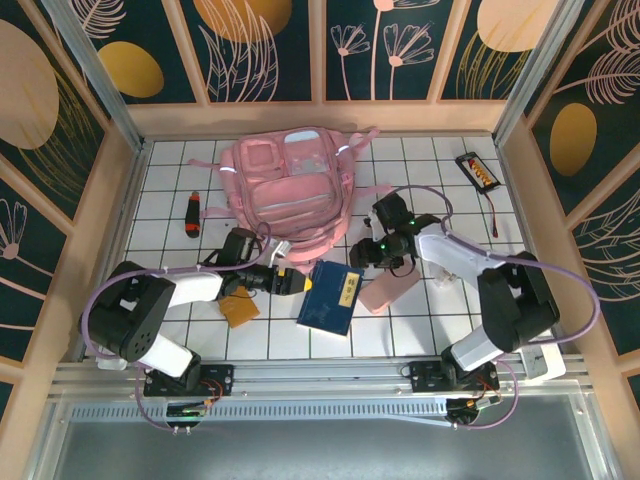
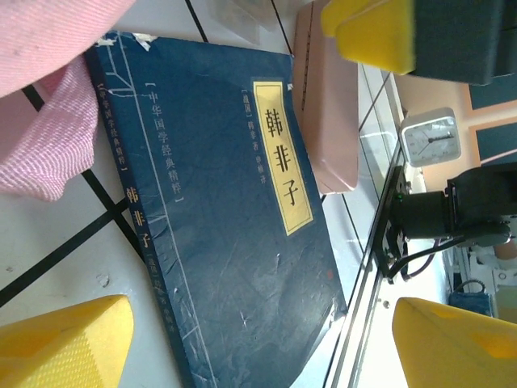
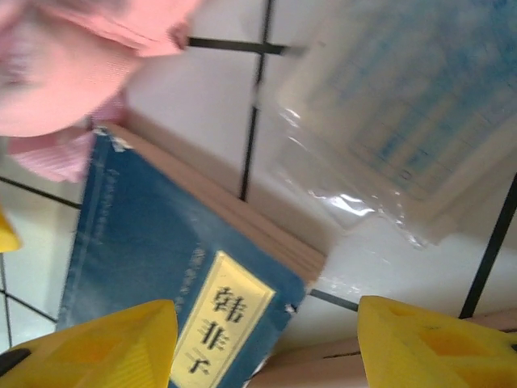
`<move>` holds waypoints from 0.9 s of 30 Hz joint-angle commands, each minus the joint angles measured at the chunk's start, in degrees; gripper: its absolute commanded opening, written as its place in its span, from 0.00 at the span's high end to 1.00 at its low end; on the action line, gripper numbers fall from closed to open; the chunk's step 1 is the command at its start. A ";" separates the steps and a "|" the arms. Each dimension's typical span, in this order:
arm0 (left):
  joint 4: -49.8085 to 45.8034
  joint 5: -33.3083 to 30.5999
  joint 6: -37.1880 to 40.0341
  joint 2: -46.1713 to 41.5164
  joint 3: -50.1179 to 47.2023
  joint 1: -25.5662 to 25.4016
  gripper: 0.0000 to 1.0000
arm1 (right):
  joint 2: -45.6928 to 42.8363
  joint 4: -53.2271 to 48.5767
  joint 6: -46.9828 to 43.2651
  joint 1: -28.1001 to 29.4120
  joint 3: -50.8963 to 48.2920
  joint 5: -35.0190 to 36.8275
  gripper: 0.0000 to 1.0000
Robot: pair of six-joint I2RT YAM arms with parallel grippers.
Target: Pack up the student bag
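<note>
Student bag [image 1: 290, 185]: lying flat at the far middle of the white gridded worktop [image 1: 440, 190], front pockets up, straps trailing off its right side. Nothing is gripping it.

Dark blue book [image 1: 330, 297] with a yellow title label lies flat just in front of the bag's near edge. In the left wrist view, pink bag fabric sits right at the book's corner.

Left gripper [image 1: 290, 282]: at the book's left edge, low over it. The yellow fingertips [image 2: 65, 343] stand wide apart with nothing between them, so it's open and empty.

Right gripper [image 1: 362, 252]: between the bag's near right corner and the book's far right corner. Its fingers [image 3: 436, 339] are also spread with the book cover below, so it's open and holding nothing.

Small flat pink case [image 1: 388, 288]: touching the book's right side, below the right gripper.

Clear plastic sleeve [image 3: 404, 105] with bluish printed paper lies flat near the book's corner.

Further out:
- tan flat square item [image 1: 240, 308], left of the book, under the left arm
- red-and-black tool [image 1: 192, 213], left of the bag
- black-and-orange item with a cable [image 1: 477, 170], far right corner
- small white clock [image 2: 432, 136], off the worktop edge past the pink case
</note>
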 commanded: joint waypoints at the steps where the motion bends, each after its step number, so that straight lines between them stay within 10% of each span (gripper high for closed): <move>1: -2.64 -0.72 -1.67 0.08 1.90 -0.26 0.17 | 3.75 -1.97 2.02 -1.23 0.69 -0.71 0.43; 16: -3.63 -1.91 -1.00 3.43 2.25 -0.64 0.16 | 10.58 1.01 1.40 0.55 2.39 -6.00 0.72; 22: -2.78 -1.89 -1.58 4.78 2.69 -0.61 0.16 | 12.04 3.29 2.27 0.93 1.52 -8.96 1.00; 27: -4.13 -2.14 -0.74 4.40 2.46 -0.66 0.16 | 7.98 8.13 1.01 1.00 0.13 -13.88 1.00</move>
